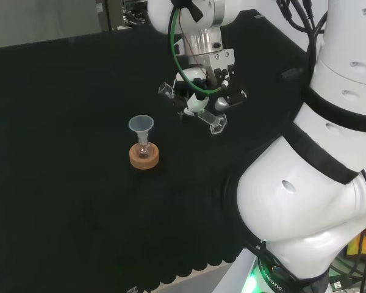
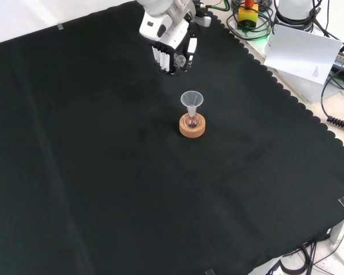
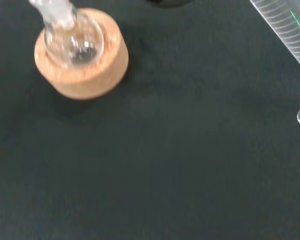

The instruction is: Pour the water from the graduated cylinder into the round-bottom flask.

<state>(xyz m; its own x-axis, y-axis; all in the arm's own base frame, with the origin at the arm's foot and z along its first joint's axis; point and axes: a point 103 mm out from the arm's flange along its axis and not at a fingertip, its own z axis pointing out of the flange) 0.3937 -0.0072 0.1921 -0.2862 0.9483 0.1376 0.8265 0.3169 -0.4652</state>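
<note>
A small round-bottom flask [image 1: 144, 148] [image 2: 191, 121] [image 3: 74, 44] sits on a cork ring [image 1: 144, 159] [image 2: 192, 128] [image 3: 85, 70] with a clear funnel [image 1: 141, 126] [image 2: 191, 99] in its neck. The hand [image 1: 208, 84] [image 2: 171, 46] hovers above the cloth, to the right of the flask in the head view and beyond it in the front view. Its fingers are curled round the clear graduated cylinder [image 1: 215, 121] [image 2: 181, 59] [image 3: 290, 35], which is tipped far over, its mouth pointing toward the flask side. Whether the cylinder holds water is too hard to see.
Black cloth [image 1: 61, 183] [image 2: 103, 189] covers the bench around the flask. The arm's white links [image 1: 329, 152] stand at the head view's right. Cables, a paper sheet [image 2: 301, 51] and equipment lie beyond the cloth's scalloped edge in the front view.
</note>
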